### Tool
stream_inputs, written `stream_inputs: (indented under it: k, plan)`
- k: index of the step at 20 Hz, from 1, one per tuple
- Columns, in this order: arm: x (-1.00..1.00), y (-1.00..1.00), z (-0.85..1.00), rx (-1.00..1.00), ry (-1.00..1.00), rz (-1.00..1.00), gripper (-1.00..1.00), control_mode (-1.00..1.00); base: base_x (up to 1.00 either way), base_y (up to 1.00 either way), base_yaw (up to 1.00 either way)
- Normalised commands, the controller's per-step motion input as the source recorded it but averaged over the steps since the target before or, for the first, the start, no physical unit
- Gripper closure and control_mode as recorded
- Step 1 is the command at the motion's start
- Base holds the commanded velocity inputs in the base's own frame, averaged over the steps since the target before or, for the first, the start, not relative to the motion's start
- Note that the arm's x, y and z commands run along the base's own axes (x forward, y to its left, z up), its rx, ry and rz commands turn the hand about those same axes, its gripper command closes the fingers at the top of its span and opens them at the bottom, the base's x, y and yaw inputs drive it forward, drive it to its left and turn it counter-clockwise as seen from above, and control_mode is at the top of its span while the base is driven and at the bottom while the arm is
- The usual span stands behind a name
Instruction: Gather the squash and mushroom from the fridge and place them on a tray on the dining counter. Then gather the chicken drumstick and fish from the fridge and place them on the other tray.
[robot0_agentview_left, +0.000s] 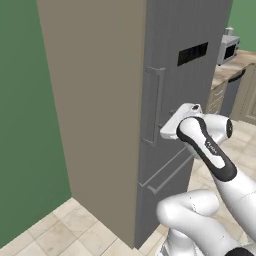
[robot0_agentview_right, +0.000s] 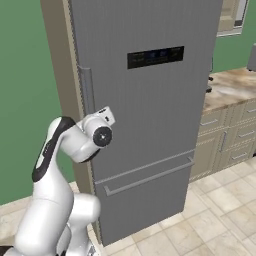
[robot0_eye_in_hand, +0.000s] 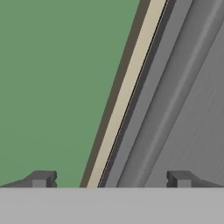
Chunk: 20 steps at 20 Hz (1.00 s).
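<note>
A: Where does the arm stand in the left base view?

B: It rises from the lower right of the frame, bends at a white elbow, and runs up and left through a dark-jointed forearm. The white hand ends at mid-frame, right against the front of the fridge (robot0_agentview_left: 195, 95), close beside the long vertical handle (robot0_agentview_left: 158, 105).

A: And from the other side?

B: In the right base view the arm climbs from the lower left, folds over at a black-striped shoulder link, and the wrist points toward the left edge of the fridge door, at about mid-height of the frame. The hand sits just beside the lower part of the bar handle (robot0_agentview_right: 87, 90); whether it touches the bar cannot be told.

A: What of the gripper (robot0_eye_in_hand: 109, 178)?

B: The hand view shows two small dark fingertips (robot0_eye_in_hand: 41, 178) at the bottom left and bottom right, wide apart, so the jaws are spread with nothing between them. The grey handle bar and door edge slant from the upper right down to the bottom centre, crossing the gap between the tips. A beige cabinet strip (robot0_eye_in_hand: 131, 87) lies beside it, and a green wall (robot0_eye_in_hand: 57, 78) takes up the left.

A: And the fridge itself?

B: Closed, upright at centre frame, with the black display panel (robot0_agentview_right: 155, 57) on the upper door and a drawer handle (robot0_agentview_right: 150, 177) lower down. A bench (robot0_agentview_right: 227, 87) with beige cabinets lies at the right.
</note>
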Motion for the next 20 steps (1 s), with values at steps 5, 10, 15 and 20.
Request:
stream_inputs:
  k: [5,10,15,20]
  plan:
    - [0.20,0.09,0.00,0.00,0.00,0.00,-1.00,-1.00,0.00,0.00,0.00]
    - [0.16,0.00,0.00,0.00,-0.02,0.00,-1.00,-1.00,0.00,0.00,0.00]
    - [0.22,0.00,0.00,0.00,-0.01,0.00,-1.00,-1.00,0.00,0.00,0.00]
    - [0.24,0.00,0.00,0.00,0.00,0.00,-1.00,-1.00,0.00,0.00,0.00]
